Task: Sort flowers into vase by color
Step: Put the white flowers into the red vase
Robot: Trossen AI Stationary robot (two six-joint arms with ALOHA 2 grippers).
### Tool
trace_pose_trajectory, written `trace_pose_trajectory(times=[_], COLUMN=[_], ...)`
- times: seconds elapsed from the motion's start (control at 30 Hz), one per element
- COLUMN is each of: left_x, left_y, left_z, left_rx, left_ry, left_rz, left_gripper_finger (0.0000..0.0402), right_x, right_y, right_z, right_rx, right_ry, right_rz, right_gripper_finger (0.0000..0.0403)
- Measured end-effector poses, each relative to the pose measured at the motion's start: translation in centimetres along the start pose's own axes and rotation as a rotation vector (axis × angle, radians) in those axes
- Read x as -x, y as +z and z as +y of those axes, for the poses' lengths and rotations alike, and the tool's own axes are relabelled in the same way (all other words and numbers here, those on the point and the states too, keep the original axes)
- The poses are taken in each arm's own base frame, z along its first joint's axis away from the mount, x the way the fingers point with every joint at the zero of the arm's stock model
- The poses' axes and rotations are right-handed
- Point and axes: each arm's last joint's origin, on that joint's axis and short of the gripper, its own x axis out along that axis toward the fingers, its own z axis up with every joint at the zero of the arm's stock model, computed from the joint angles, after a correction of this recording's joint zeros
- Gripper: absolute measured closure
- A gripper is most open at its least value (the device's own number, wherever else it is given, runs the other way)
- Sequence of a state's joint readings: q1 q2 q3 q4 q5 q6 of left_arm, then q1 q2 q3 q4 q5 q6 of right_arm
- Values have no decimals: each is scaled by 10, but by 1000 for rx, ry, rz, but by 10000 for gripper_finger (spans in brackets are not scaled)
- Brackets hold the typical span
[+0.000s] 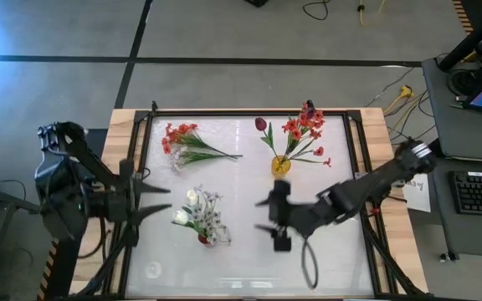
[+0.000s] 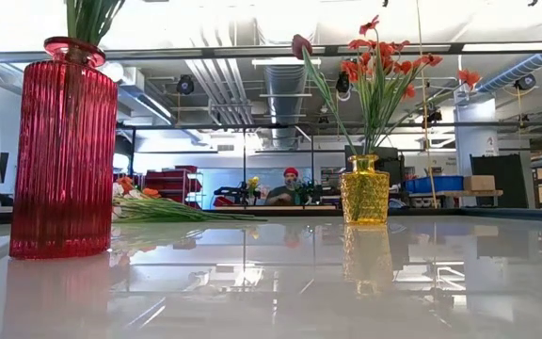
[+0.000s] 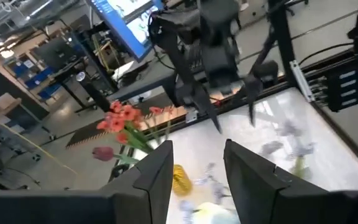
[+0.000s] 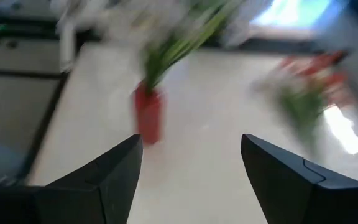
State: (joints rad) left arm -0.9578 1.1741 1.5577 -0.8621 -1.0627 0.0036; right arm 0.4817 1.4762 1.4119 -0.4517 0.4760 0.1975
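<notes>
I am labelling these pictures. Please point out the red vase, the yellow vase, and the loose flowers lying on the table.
red vase (image 2: 62, 151), low view, middle of its ribbed body
yellow vase (image 2: 364, 193), low view, its patterned belly
loose flowers (image 1: 184, 144), high view, where the blossoms meet the green stems

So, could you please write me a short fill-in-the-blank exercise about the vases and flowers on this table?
1. The white flowers stand in the ____ vase.
2. The maroon tulip stands in the ____ vase.
3. The loose orange-red bunch lies flat on the ____, not in a vase.
4. Both the left gripper and the right gripper have their fingers ____.

Missing words: red; yellow; table; open
</notes>
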Motion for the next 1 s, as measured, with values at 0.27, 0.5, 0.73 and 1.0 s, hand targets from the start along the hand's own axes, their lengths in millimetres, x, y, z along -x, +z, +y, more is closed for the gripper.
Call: trace_pose_trajectory(times=[0.27,0.5,0.73,1.0], left_x=[-16,-24,-31,-45], left_y=[-19,-27,-28,-38], left_z=[45,62,72,106], left_rx=[42,68,90,51], left_ry=[120,216,253,181], left_rz=[73,113,122,162], left_gripper_finger=[298,305,305,311], right_x=[47,60,73,79], right_y=[30,47,57,60], right_z=[-56,-96,-117,-119], right_rx=[166,185,137,118], right_ry=[-207,-336,-397,-397], right_rz=[-161,-265,-307,-334], right_gripper_finger=[154,165,170,170])
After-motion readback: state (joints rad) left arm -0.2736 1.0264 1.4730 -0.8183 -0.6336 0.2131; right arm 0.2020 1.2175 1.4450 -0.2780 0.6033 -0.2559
